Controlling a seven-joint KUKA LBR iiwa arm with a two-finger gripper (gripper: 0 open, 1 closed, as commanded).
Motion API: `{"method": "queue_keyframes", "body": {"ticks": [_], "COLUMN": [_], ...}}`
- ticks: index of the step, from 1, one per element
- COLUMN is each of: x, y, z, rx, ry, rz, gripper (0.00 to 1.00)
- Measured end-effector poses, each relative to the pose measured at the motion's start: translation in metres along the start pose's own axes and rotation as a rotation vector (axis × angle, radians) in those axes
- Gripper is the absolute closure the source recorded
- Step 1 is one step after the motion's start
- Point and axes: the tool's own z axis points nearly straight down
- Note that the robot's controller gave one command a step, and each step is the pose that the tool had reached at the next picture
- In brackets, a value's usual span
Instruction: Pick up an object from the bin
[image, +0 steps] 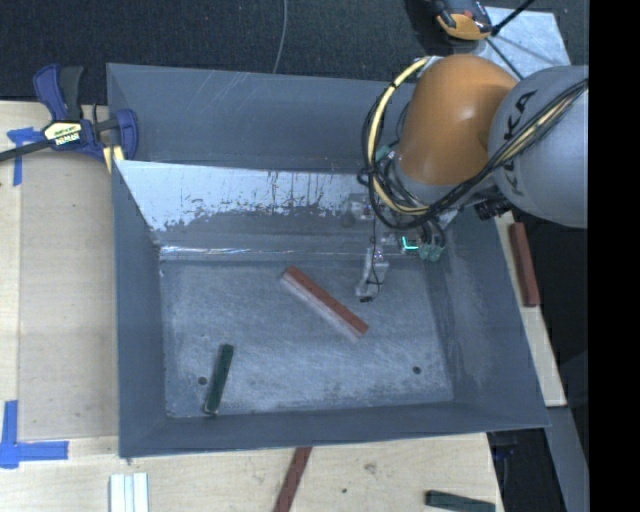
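end effector (368, 290) — opening unclear (cannot tell) | just beside reddish-brown bar (322, 301), mid-bin

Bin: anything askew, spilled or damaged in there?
Nothing spilled or broken. The reddish-brown stick lies diagonally mid-floor, the dark green marker flat near the floor's lower-left corner. Only oddity: scrape marks streaking the back wall.

Overhead, slightly oblique; facing bin (250, 120)
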Motion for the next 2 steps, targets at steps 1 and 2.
{"method": "queue_keyframes", "body": {"ticks": [1,2], "x": [-0.002,0.006], "y": [0.0,0.008], "z": [-0.004,0.047], "rx": [0.0,0.0], "ry": [-0.008,-0.014], "rz": [0.0,-0.014], "gripper": [0.0,0.0]}}
